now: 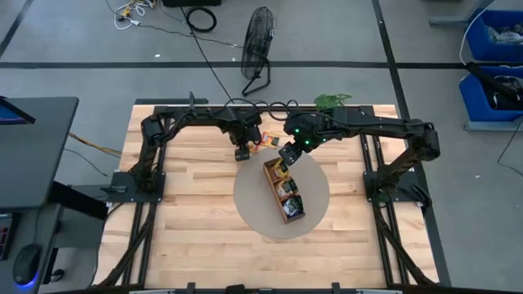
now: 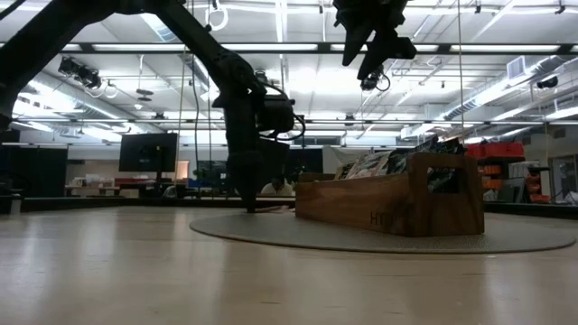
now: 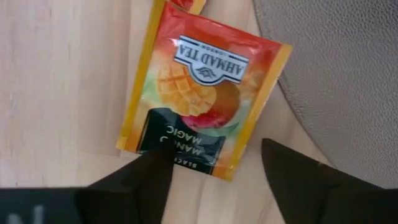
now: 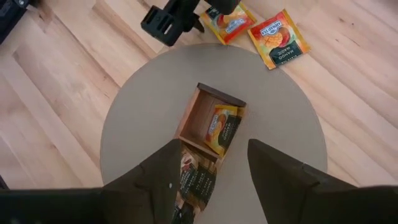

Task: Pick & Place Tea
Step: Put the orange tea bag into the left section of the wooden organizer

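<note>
An orange-yellow mango tea sachet (image 3: 199,87) lies flat on the wooden table, just past the far edge of the round mat (image 3: 348,62). My left gripper (image 3: 211,155) is open and down at table height (image 2: 250,206), with its fingers on either side of the sachet's dark end. Two sachets (image 4: 278,37) show on the table in the right wrist view. My right gripper (image 4: 211,146) is open and empty. It hangs high (image 2: 370,54) over the far end of the wooden tray (image 1: 286,196), whose end compartment holds an orange sachet (image 4: 221,127). My left gripper comes from above, pointing down, with its fingers astride the sachet's dark end (image 3: 186,146). One fingertip (image 3: 146,171) overlaps that end's corner. I cannot tell whether it touches the sachet, which lies flat on the table.
The tray (image 2: 397,194) stands on the round mat (image 1: 253,204), and its other compartments hold several dark sachets (image 4: 196,177). A green object (image 1: 331,100) lies at the table's far edge. A fan (image 1: 257,41) stands on the floor beyond it. Bare wood stretches toward the near edge.
</note>
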Motion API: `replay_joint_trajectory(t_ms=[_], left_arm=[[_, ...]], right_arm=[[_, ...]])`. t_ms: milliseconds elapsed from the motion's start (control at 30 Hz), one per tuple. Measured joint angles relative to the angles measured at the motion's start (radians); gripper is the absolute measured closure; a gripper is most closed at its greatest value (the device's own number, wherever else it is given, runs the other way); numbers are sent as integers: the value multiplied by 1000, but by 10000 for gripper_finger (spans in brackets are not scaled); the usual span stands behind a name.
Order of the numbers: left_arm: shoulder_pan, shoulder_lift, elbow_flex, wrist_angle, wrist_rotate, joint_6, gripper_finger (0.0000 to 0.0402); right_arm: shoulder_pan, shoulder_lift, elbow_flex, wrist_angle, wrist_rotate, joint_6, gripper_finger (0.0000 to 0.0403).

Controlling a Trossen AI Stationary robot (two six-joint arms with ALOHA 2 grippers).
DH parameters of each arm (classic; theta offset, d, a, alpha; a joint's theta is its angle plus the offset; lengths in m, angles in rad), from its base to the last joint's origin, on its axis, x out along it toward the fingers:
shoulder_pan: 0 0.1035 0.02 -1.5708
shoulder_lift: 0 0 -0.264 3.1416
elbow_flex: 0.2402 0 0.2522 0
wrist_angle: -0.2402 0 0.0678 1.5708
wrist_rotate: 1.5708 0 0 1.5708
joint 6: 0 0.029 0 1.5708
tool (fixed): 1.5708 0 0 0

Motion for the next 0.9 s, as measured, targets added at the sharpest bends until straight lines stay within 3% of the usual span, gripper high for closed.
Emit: replay_joint_trajectory(t_ms=[167,400,667,900], left_arm=[[-4,1,-1,-11,3,-2,234],[-8,4,2,-43,11,-19,385],[-12,-26,36,-105,-31,-27,398],[-12,-192,54,-98,-80,2,399]], right_arm=[[0,0,0,-1,0,4,208],[0,0,0,0,0,14,208],[0,0,0,17,15,26,208],[0,-17,0,60,46,11,208]])
